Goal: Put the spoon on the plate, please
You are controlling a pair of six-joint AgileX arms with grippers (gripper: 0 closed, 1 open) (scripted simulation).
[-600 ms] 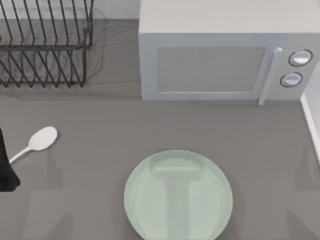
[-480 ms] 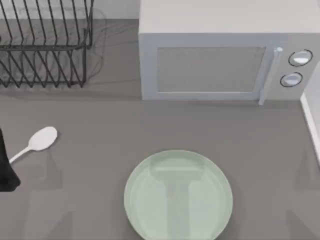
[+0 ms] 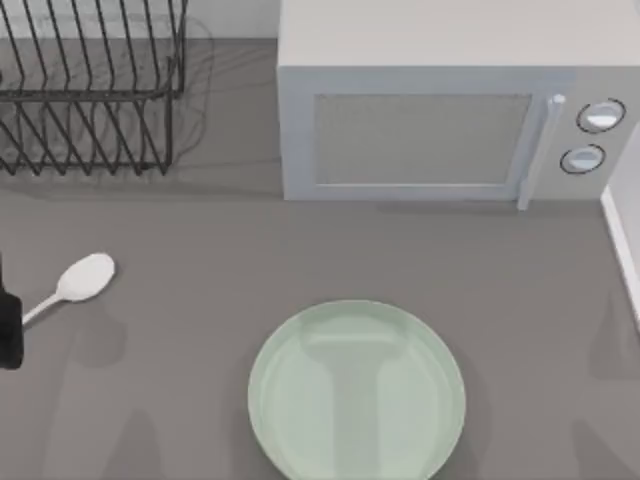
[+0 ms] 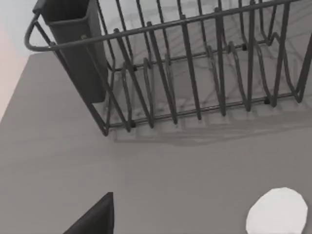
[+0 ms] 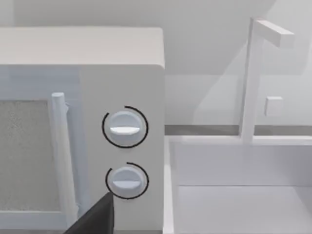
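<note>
The white spoon (image 3: 75, 283) lies flat on the grey table at the left, bowl toward the back and right, handle running to the left edge. Its bowl (image 4: 277, 212) also shows in the left wrist view. My left gripper (image 3: 8, 328) is a dark shape at the table's left edge, right at the tip of the spoon's handle. The pale mint-green plate (image 3: 356, 390) sits at the front middle with nothing on it. A dark part of my right gripper (image 5: 95, 219) shows in the right wrist view, facing the microwave's knobs.
A black wire dish rack (image 3: 90, 90) stands at the back left, with a dark cutlery holder (image 4: 75, 46) at one end. A white microwave (image 3: 440, 110) fills the back middle and right. A white sink (image 5: 239, 195) lies beside it at the right edge.
The dark shape of my left arm at the left edge has become smaller and shifted slightly. The spoon and the plate have not moved.
</note>
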